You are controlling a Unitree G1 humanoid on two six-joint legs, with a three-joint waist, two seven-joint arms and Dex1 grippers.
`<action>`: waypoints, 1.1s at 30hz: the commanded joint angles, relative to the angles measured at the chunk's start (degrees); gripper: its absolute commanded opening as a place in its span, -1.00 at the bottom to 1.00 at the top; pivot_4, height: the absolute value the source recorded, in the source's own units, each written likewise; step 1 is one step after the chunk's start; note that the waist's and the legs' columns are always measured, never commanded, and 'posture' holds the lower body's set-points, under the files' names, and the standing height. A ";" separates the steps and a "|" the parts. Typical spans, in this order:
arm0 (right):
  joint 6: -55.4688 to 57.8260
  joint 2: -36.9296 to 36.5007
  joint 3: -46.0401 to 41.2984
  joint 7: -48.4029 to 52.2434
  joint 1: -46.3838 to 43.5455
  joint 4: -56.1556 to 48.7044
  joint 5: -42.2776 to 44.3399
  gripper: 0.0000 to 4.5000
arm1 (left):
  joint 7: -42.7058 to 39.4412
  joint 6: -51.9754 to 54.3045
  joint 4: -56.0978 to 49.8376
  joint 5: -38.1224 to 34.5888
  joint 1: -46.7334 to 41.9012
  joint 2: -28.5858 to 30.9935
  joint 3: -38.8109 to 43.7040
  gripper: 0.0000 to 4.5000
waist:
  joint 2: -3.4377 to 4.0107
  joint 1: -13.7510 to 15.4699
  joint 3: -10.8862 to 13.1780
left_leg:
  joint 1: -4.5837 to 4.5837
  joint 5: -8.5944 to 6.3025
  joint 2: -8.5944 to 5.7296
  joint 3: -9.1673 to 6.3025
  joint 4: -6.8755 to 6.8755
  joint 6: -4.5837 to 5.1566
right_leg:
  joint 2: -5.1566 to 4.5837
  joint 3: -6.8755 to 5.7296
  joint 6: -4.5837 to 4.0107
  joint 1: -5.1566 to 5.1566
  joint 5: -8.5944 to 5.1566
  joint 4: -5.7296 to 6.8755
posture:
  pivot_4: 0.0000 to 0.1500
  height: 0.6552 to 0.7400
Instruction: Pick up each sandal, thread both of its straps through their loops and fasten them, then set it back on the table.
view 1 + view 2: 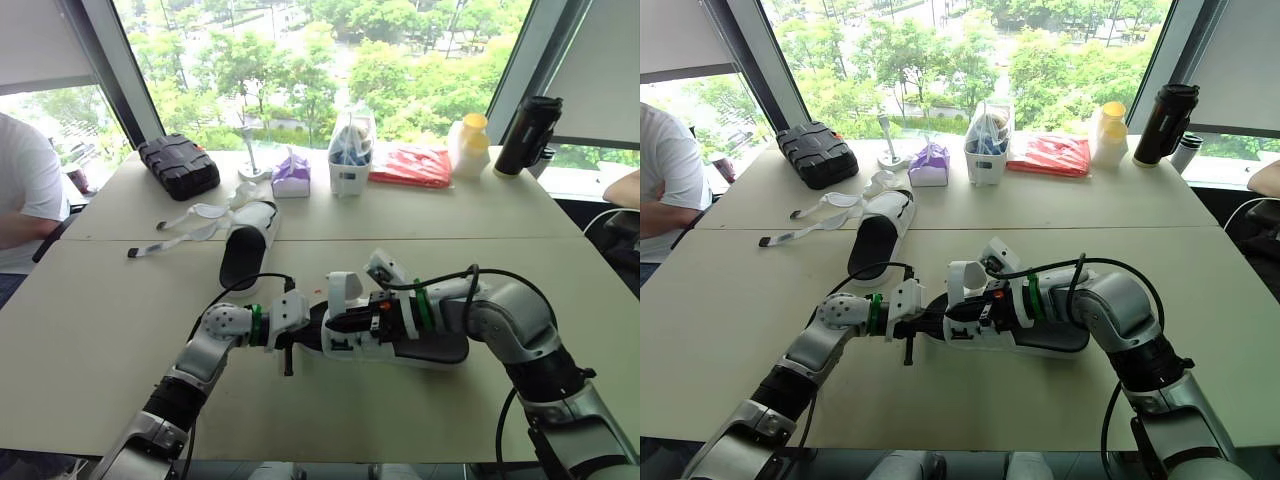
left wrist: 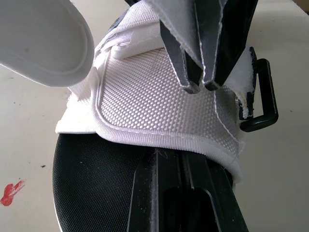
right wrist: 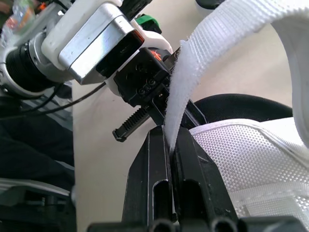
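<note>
- The task is being in its early part, as I judge: neither of the two sandals is looking finished.
- The near sandal (image 1: 440, 348) is lying at the front middle of the table (image 1: 100, 330), between the two grippers, with its black sole resting on the surface.
- The right gripper (image 3: 170, 133) is pinching the white strap (image 3: 212, 53) tightly between its fingers. The strap is rising in a free curve above the sandal.
- The left gripper (image 2: 181, 157) is tucked under the piped edge of the sandal's white woven flap, with its fingers nearly together, so it is steadying the shoe.
- The black loop (image 2: 263, 96) is hanging at the side of this flap, and no strap is passing through it. The threading of this strap is therefore not yet done.
- A second white strap end (image 1: 385, 265) is standing up farther back on the same sandal. It is seeming loose too, but I cannot tell this surely.
- The far sandal (image 1: 245, 255) is lying deeper on the table, well apart from both grippers. Its loose straps (image 1: 190, 215) are spreading flat over the table on the robot's left, unfastened.
- What is remaining, in my judgement: threading and fastening both straps of the near sandal, releasing it onto the table, then doing all the steps for the far one.
</note>
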 commanded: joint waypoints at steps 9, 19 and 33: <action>-6.92 -1.52 3.77 1.53 1.53 3.66 -7.45 -0.98 | -0.42 1.98 3.95 4.05 2.52 0.24 -4.80 -1.00 | -0.04 -0.04 -0.04 | 0.01 0.00 0.00 -0.01 0.00 0.00 | 0.00 0.00 0.01 0.02 -0.01 0.00 | 1.00 1.00; -3.08 -4.03 2.81 5.55 1.37 -4.00 -3.38 -0.98 | -0.36 1.86 4.05 4.02 2.56 0.35 -4.63 -1.00 | -0.05 0.15 -0.04 | -0.06 -0.02 -0.03 -0.05 -0.01 0.03 | -0.02 0.00 0.01 -0.01 -0.02 -0.04 | 1.00 1.00; -13.32 -5.78 9.91 5.60 4.29 -5.38 -13.48 -0.98 | -0.42 1.93 3.99 3.94 2.53 0.21 -4.74 -1.00 | -0.12 -0.03 -0.09 | 0.01 -0.03 -0.03 -0.04 -0.01 0.04 | -0.04 0.00 0.10 0.02 -0.08 -0.05 | 1.00 1.00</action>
